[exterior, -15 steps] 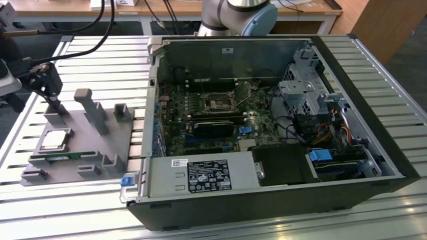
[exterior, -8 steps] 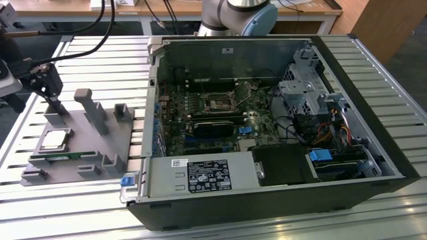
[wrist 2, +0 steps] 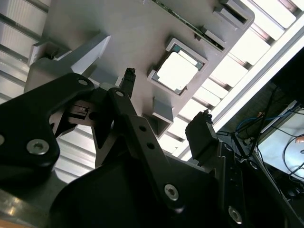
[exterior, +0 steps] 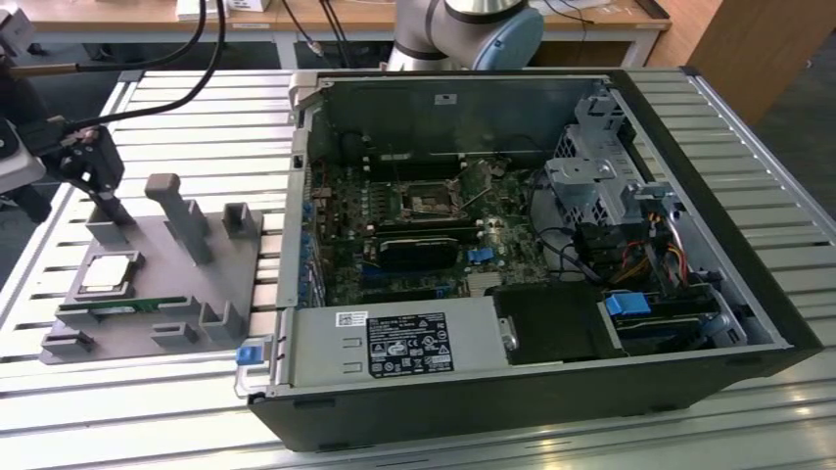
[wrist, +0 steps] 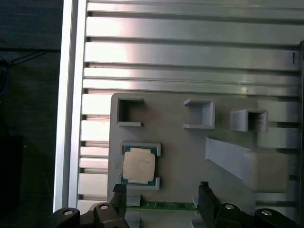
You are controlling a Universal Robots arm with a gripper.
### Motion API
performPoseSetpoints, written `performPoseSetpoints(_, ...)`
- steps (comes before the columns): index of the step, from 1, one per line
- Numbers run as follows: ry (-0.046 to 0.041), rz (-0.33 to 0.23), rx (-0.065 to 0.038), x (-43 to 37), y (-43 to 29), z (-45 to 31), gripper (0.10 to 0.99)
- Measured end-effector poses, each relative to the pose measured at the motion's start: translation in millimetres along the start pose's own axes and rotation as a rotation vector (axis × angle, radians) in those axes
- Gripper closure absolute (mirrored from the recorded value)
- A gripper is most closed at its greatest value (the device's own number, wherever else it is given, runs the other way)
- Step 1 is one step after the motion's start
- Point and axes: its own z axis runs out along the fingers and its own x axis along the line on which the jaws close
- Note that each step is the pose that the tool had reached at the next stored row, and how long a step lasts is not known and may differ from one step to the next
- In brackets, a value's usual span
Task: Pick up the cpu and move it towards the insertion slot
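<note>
Approach step in hand: the end effector (wrist: 162, 195) is held spread wide above the grey fixture (wrist: 180, 156), with nothing gripped between its fingers. The cpu (wrist: 139, 166) is seen below it, seated flat in its recess and untouched, off the centreline and nearer one finger than the other. The metal top is turned up toward the end effector. The chip being square, no long axis is offered, and its edges are lined up with the fixture's. For the pick, centring over the chip and a square descent are judged necessary. The insertion slot (exterior: 430, 203) is found well apart from the end effector, inside the computer case (exterior: 523, 411).
</note>
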Motion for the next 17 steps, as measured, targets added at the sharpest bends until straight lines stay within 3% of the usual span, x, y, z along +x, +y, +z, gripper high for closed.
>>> performPoseSetpoints(17,0.0,0.0,0.0,0.0,-0.2,4.4,0.38)
